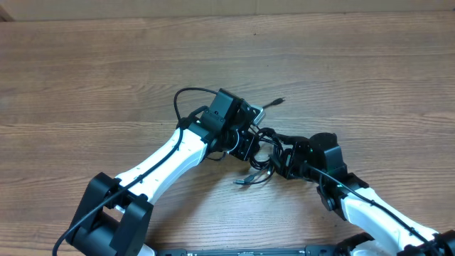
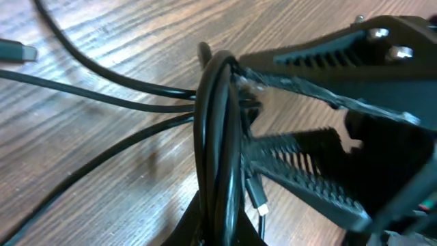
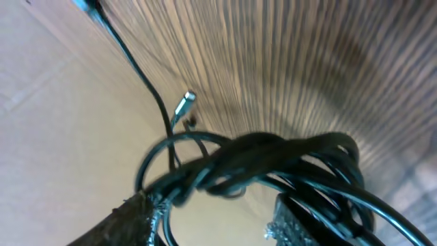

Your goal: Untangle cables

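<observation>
Ribbed black fingers (image 2: pixel 307 171) of the left gripper (image 2: pixel 242 106) are seen closest to the left wrist lens, set at a narrow gap. A coil of the cables (image 2: pixel 218 157) is stood upright across the fingertips, and three thin strands are led away from the tips to the left over the wooden table (image 2: pixel 102 184). Whether the coil is pinched or merely hooked cannot be told. A dark plug (image 2: pixel 15 51) is laid flat well left of the jaws, and a pale-tipped plug (image 2: pixel 258 203) is seen just beside the lower finger.

From overhead, the tangle is found between the two grippers, which are set nose to nose near the table's middle. One black plug (image 1: pixel 279 101) is laid beyond the jaws, and loose ends are trailed behind them, toward the arms' bases.

At the right gripper (image 3: pixel 212 222), the jaws are held moderately apart. The knotted mass is draped just past both fingertips, with strands run down beside each finger. The view is blurred here, so a firm hold cannot be confirmed.
</observation>
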`<state>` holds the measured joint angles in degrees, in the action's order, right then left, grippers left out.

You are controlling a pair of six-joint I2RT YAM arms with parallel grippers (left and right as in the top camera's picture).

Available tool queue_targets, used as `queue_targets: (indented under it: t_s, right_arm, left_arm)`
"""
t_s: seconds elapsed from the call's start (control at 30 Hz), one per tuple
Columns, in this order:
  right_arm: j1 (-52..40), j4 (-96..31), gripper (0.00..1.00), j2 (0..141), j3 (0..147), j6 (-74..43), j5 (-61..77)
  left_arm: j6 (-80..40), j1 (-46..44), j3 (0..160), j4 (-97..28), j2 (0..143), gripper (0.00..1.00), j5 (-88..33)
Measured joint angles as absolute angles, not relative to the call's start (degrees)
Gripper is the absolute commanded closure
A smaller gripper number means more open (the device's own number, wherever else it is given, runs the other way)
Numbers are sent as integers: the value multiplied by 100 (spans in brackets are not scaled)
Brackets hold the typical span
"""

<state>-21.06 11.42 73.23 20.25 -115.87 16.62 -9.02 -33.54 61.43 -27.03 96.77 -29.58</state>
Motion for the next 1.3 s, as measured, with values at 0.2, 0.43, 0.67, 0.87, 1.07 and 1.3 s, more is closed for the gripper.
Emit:
queue_targets:
  t_s: [0.2, 0.43, 0.67, 0.87, 1.07, 1.3]
  right_arm:
    - [-2117, 1138, 76, 7491, 2025, -11587, 1293]
    - [-2139, 1160, 76, 7529, 2025, -11587, 1240]
    - [-2139, 1216, 75, 7529, 2025, -11590, 1179]
    - [-2141, 1678, 87, 7561, 2023, -11587, 1190]
    - [-2147, 1691, 96, 7561, 2023, -11587, 1208]
    - [-2145, 1472, 96, 7559, 2029, -11303, 1203]
  left_arm:
    - [-978, -3347, 6143, -2740, 9677, 96, -3179]
    - [-1083, -3347, 6143, -2740, 9677, 96, -3511]
    - [-1087, -3347, 6143, -2746, 9677, 96, -3820]
    - [-1083, -3347, 6143, -2755, 9677, 96, -3889]
    - [-1085, -3350, 6143, -2759, 9677, 96, -3942]
    - [-1052, -3347, 6141, -2762, 9677, 96, -3940]
